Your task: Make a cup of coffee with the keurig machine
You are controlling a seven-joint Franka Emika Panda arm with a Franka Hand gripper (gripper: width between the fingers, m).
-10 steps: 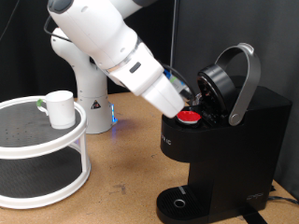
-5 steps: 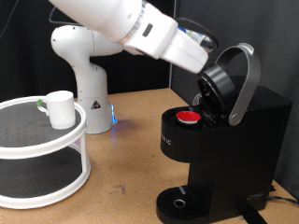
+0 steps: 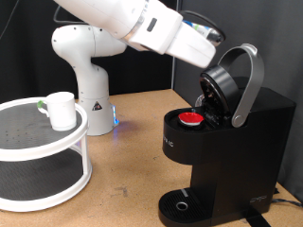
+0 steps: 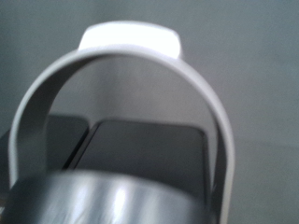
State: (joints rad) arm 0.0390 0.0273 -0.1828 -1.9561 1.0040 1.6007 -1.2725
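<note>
Now the gripper [image 3: 210, 38] hovers in front of the raised lid handle [image 3: 248, 80] of the keurig machine [image 3: 232, 142]; finger state can't be told. Pod [image 3: 192, 118] sits in the open chamber below. Cup [image 3: 61, 110] sits on the white stand [image 3: 43, 170], far exterior-view left.

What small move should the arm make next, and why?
Probably bring the end effector to the grey handle to close the lid: the keurig machine stands open with a red-topped pod already seated, and the cup waits on the round stand.
</note>
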